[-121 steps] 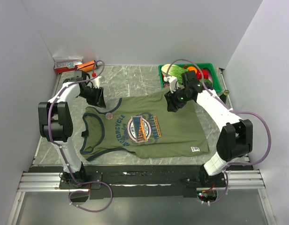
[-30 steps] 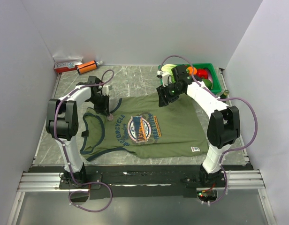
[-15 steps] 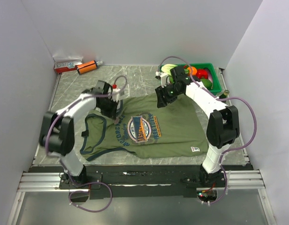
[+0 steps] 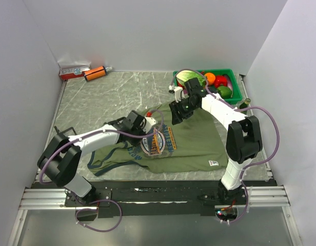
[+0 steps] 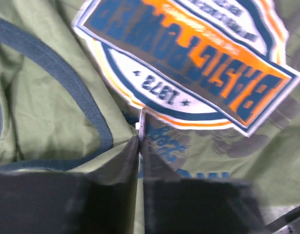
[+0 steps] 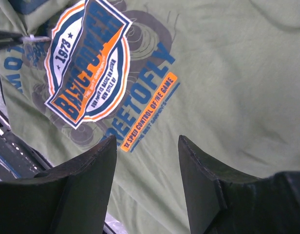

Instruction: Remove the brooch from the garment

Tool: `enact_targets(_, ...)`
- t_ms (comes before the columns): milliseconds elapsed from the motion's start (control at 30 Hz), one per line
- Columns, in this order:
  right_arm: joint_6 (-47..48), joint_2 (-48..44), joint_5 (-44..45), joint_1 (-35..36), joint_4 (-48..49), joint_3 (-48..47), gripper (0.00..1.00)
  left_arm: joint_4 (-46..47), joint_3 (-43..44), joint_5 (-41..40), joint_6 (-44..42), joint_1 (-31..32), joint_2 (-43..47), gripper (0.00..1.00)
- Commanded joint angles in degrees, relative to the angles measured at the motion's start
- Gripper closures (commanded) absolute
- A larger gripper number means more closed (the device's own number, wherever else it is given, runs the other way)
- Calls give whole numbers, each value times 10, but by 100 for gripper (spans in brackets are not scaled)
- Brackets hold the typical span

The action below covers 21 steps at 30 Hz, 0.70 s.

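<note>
Left wrist view: the left gripper (image 5: 140, 142) has its fingers pressed together on the brooch (image 5: 141, 122), just below the chest print (image 5: 189, 73) of the garment (image 5: 47, 126). The right gripper (image 6: 146, 146) hangs beside the print, fingers spread, holding nothing. Risk: the pinch catches only the disc's rim and may slip; an unreleased pin would drag the cloth along. The disc stands edge-on, its visible edge running from the fingertips toward the print

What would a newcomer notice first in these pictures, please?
The olive garment lies rumpled mid-table, its blue-orange chest print bright. The left fingers are shut on the thin whitish brooch at the print's edge; the right fingers hover open above the garment.
</note>
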<state>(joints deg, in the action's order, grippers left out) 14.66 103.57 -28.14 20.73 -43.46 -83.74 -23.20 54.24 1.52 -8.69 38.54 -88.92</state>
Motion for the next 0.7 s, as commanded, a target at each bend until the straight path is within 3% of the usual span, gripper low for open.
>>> enact_targets(0,-6,-43,-6,12,11,10,40,37,-26,-9,-10,18,20,80)
enact_targets(167,-8,-46,-8,13,9,17,39,5,-10,82,9,19,2,66)
enact_targets(500,-12,-47,-7,14,8,18,39,-24,13,212,20,17,-4,62)
enact_targets(667,-17,-53,-10,23,10,13,39,-25,55,233,38,-48,45,62)
